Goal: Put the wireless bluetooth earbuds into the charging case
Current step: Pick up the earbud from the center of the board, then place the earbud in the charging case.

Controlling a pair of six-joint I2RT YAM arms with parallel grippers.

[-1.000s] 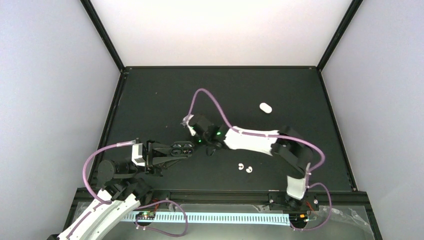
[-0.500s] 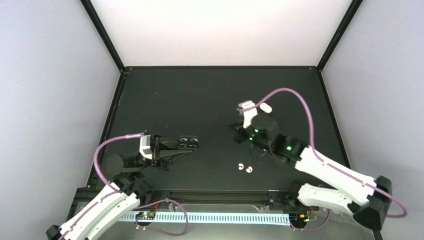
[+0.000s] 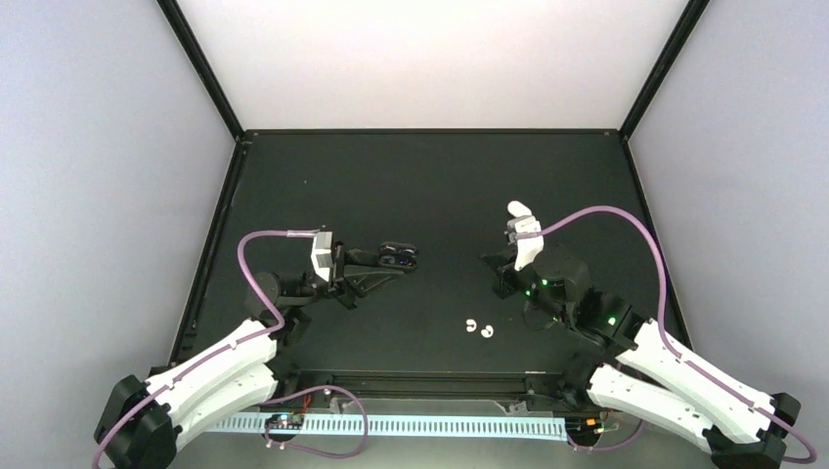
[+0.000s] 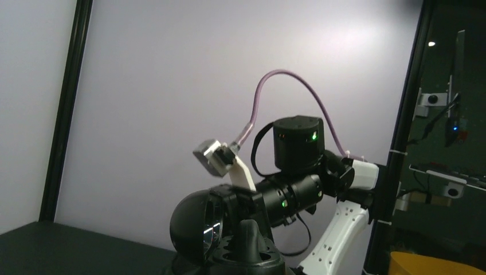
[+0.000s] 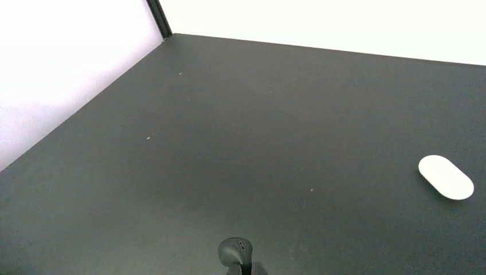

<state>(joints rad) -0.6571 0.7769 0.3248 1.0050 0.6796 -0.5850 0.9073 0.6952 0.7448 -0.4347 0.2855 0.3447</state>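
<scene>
The jaws of the left gripper [image 3: 383, 260] pinch the open black charging case [image 3: 401, 256]; those of the right gripper [image 3: 492, 262] are pressed together. Two white earbuds [image 3: 486, 331] lie on the desk [image 3: 323, 186], right of this case. They seem light and slippery; better to take each across its rounded body.

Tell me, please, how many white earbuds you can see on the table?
2. One white earbud lies on the table, front middle; the other sits just right of it. More may be hidden.
</scene>
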